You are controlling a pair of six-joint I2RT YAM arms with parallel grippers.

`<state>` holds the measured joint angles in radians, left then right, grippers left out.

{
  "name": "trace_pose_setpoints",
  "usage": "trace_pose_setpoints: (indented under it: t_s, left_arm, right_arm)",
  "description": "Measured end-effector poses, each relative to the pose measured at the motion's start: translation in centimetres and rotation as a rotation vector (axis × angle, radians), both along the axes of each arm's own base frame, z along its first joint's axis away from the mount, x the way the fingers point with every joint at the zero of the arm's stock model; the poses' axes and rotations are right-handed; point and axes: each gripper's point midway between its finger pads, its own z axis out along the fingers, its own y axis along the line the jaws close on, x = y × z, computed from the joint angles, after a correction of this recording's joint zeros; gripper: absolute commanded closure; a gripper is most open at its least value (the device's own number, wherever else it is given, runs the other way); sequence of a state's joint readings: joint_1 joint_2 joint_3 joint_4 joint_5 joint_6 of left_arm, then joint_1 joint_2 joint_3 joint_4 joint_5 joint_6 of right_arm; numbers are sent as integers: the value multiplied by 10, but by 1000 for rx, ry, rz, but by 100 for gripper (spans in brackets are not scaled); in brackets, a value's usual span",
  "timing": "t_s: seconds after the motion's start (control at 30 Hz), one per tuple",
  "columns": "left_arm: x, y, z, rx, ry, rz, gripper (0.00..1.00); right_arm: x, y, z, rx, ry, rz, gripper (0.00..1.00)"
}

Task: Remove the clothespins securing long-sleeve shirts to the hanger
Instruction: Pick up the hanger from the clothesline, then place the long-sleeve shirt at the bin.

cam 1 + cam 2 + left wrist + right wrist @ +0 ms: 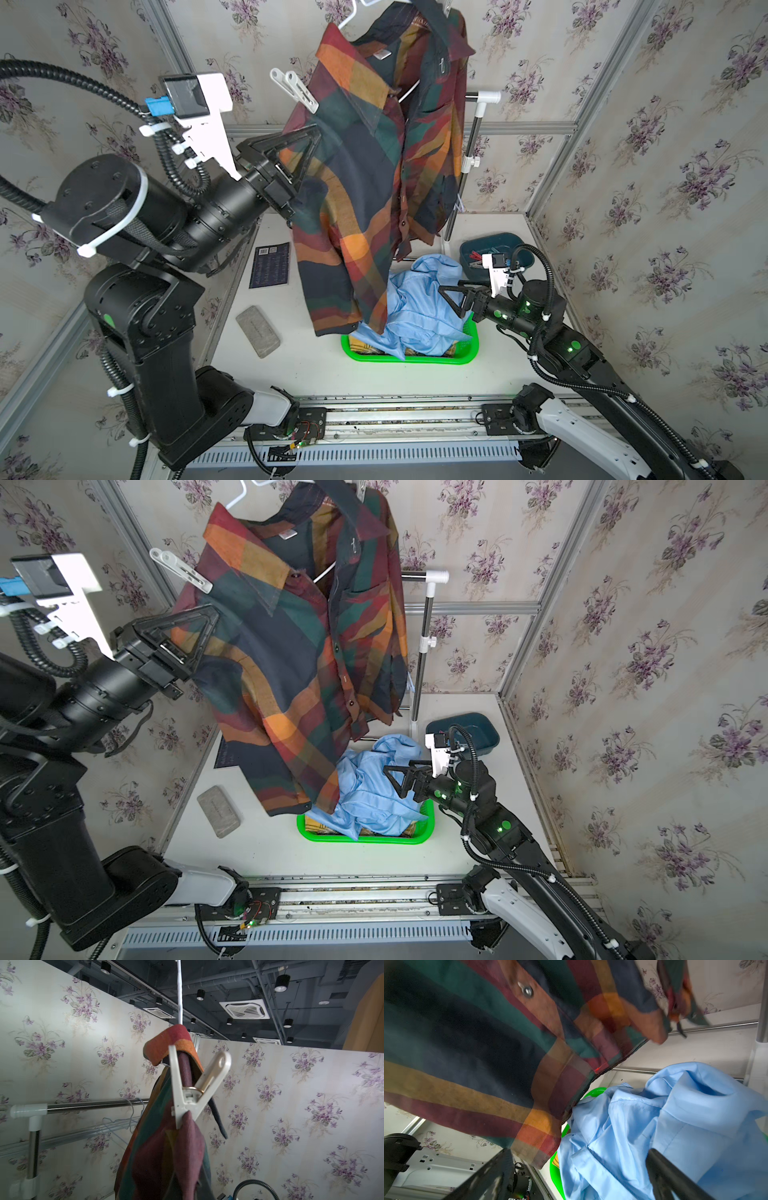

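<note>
A dark plaid long-sleeve shirt [365, 178] [282, 658] hangs on a white hanger [347, 18]. A white clothespin [297, 89] [180, 571] [193, 1088] clips its shoulder cloth. My left gripper [313, 135] [214, 613] is shut on the plaid cloth [166, 1157] just below that clothespin; its fingertips are hidden in the left wrist view. My right gripper [451, 299] [392, 781] [581, 1167] stands open just over the light blue shirt [419, 307] [675, 1115], holding nothing. Under the blue shirt, a bit of yellow plaid cloth [359, 345] shows.
The blue shirt lies piled in a green basket [415, 358] [365, 838]. A teal bin [498, 245] holding loose clothespins sits behind the right arm. The rack's metal pole [469, 158] stands right of the hanging shirt. A grey block [257, 331] and a dark card [269, 265] lie left.
</note>
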<state>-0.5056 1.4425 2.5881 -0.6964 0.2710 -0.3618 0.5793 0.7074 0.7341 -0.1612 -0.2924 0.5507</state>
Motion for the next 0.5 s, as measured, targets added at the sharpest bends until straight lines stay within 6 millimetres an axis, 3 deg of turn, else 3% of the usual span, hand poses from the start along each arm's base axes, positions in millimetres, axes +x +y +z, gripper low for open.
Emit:
trace_pose_setpoints:
  t_s: [0.1, 0.23, 0.5]
  left_arm:
    - [8, -20, -1, -31, 25, -71, 100]
    - [19, -48, -30, 1, 119, -146, 100]
    - [20, -47, -97, 33, 244, -135, 100]
  right_arm:
    - [4, -5, -6, -4, 10, -25, 0]
    - [13, -16, -14, -3, 28, -68, 0]
    - [21, -29, -13, 11, 36, -118, 0]
